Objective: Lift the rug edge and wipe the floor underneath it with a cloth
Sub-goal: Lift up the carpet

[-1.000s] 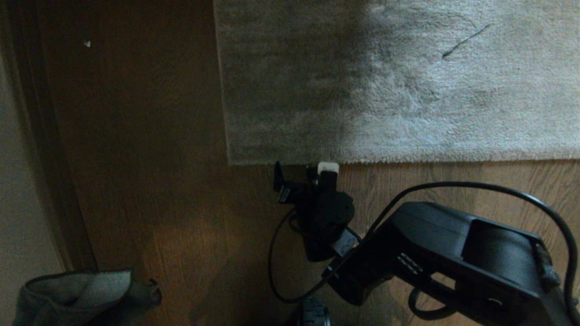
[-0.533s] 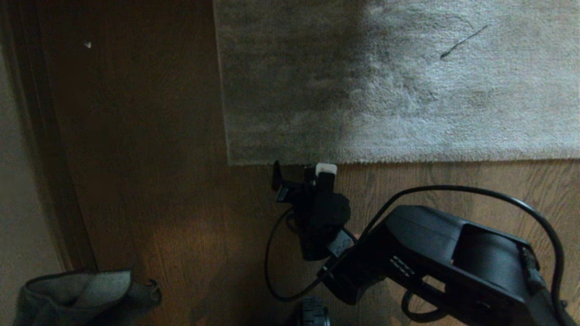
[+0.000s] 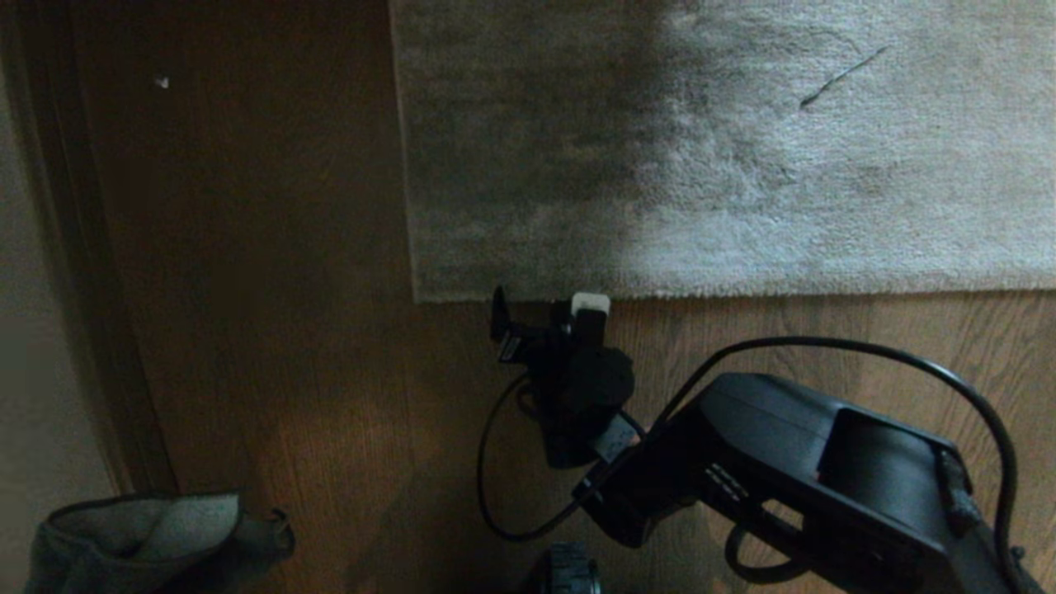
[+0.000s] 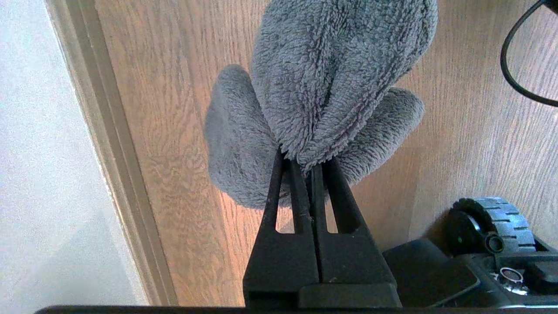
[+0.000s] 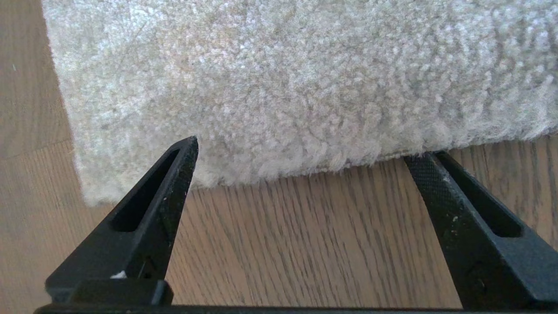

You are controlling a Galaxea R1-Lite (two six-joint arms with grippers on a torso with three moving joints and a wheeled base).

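Grey short-pile rug (image 5: 279,87) lies flat on the wood-plank floor (image 5: 305,240), its hemmed corner just ahead of the right pincer (image 5: 301,152), whose fingers stand wide apart at the near edge. Left pincer (image 4: 307,168) is clamped on the dark grey cloth (image 4: 322,87), above the floor near the baseboard (image 4: 113,152).

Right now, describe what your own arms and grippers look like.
Both grippers are matte black with tapered fingers that have slotted cut-outs: left gripper, right gripper. The right arm has a bulky black shell and a looping black cable.
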